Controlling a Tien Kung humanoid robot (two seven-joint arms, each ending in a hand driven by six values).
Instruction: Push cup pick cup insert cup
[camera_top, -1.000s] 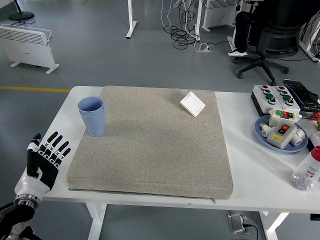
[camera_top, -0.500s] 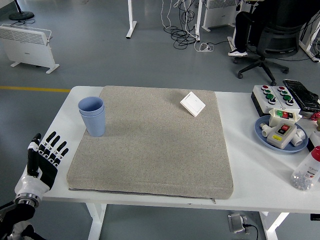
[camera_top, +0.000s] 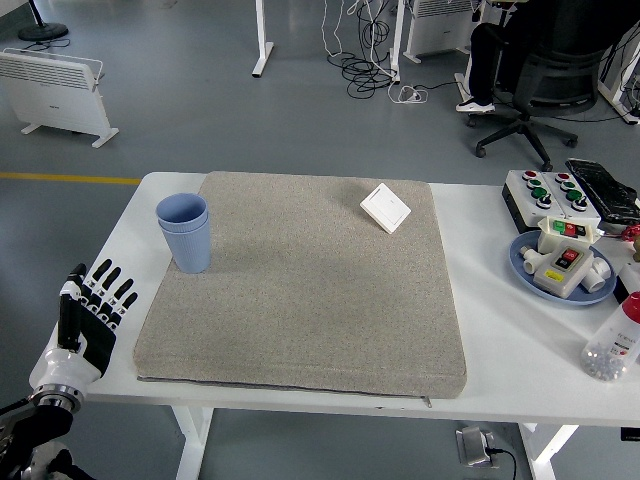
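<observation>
On the white table (camera_top: 490, 335) lies a large square grey felt mat (camera_top: 305, 280), and at the mat's far left corner stand the light blue plastic cups (camera_top: 184, 232), one nested inside the other, upright, with the rim of the inner one showing just above the outer. The robot's left hand (camera_top: 88, 312), black-fingered with white knuckle joints, hangs at the table's near left edge, off the mat and well apart from the cups; its fingers are straight and spread, holding nothing. Near the mat's far right corner rests a small white square wall switch plate (camera_top: 385, 207), turned at an angle. To the right of the mat sits a round blue plate (camera_top: 528, 268) carrying white push-button boxes (camera_top: 565, 258), with a white control box with red and green buttons (camera_top: 549, 193) just beyond it and a clear plastic bottle with a red cap (camera_top: 615, 342) at the table's near right.
</observation>
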